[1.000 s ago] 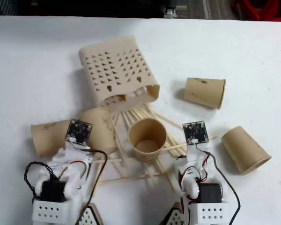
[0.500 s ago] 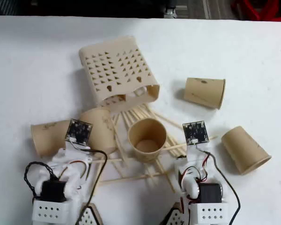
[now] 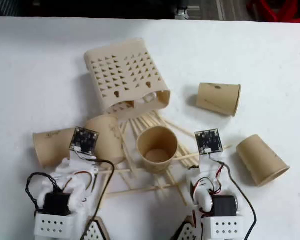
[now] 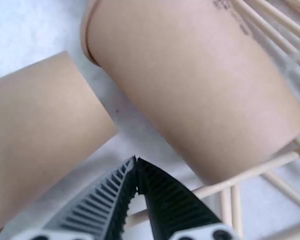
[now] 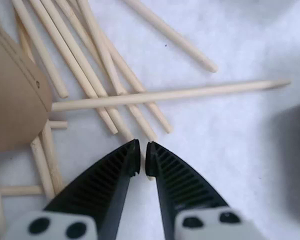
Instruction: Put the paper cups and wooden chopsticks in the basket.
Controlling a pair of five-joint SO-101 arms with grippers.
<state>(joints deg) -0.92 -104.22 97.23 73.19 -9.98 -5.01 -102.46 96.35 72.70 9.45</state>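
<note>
A perforated beige basket (image 3: 126, 80) lies on its side at the table's middle. One paper cup (image 3: 157, 148) stands upright on scattered wooden chopsticks (image 3: 140, 131). Two cups lie at the left (image 3: 50, 145) (image 3: 109, 136), two more at the right (image 3: 219, 98) (image 3: 261, 159). My left gripper (image 4: 137, 161) is shut and empty, just short of the two lying cups (image 4: 30, 135) (image 4: 190, 95). My right gripper (image 5: 140, 148) is shut and empty over the chopsticks (image 5: 90, 75), beside the upright cup (image 5: 12, 100).
Both arm bases (image 3: 55, 210) (image 3: 215, 210) sit at the near table edge. The white table (image 3: 35, 65) has free room at the far left and far right. Dark clutter lies beyond the far edge.
</note>
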